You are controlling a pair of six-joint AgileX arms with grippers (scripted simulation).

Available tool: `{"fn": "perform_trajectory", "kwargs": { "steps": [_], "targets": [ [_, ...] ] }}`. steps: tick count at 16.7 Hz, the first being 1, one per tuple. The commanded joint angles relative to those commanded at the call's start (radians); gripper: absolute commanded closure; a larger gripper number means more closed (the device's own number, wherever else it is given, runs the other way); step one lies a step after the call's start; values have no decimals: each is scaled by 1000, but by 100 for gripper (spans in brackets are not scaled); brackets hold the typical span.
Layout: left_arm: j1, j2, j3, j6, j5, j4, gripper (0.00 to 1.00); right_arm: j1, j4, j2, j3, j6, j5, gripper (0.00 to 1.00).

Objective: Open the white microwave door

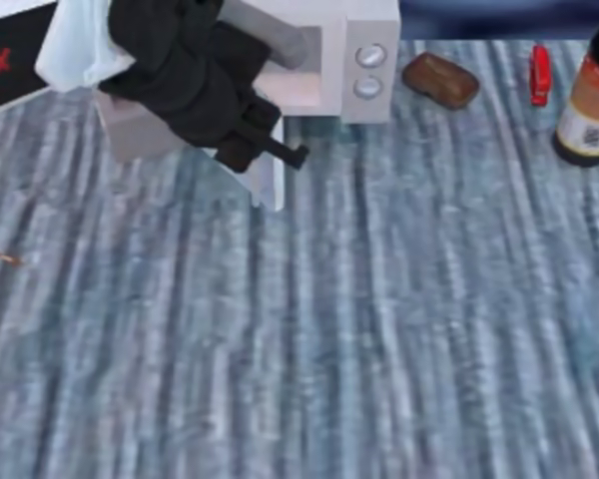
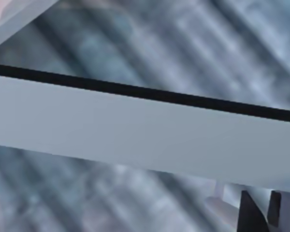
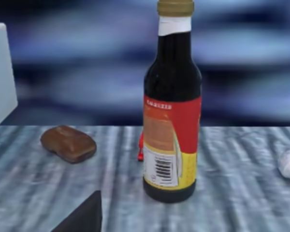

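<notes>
The white microwave stands at the table's back, two knobs on its right panel. The white microwave door is swung out toward the table's front, leaving the cavity exposed. My left gripper reaches down over the door's free edge, shut on it. In the left wrist view the door is a wide white band with a black edge, and my dark fingertips sit at its lower side. My right arm is out of the top view. Only one dark finger shows in the right wrist view.
Right of the microwave lie a brown loaf and a small red object. A dark sauce bottle stands at the far right. A black pad sits at the back left. The table's front is bare striped cloth.
</notes>
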Motion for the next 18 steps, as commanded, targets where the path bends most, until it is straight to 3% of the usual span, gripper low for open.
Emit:
{"fn": "perform_trajectory", "kwargs": {
  "steps": [5,11,18],
  "targets": [
    [1,-4,-6,11,14,-1,100,0,0,0,0,0,0,0],
    [55,-44,-51,148,82,-15,100,0,0,0,0,0,0,0],
    [58,-46,-55,158,87,-17,100,0,0,0,0,0,0,0]
  ]
}}
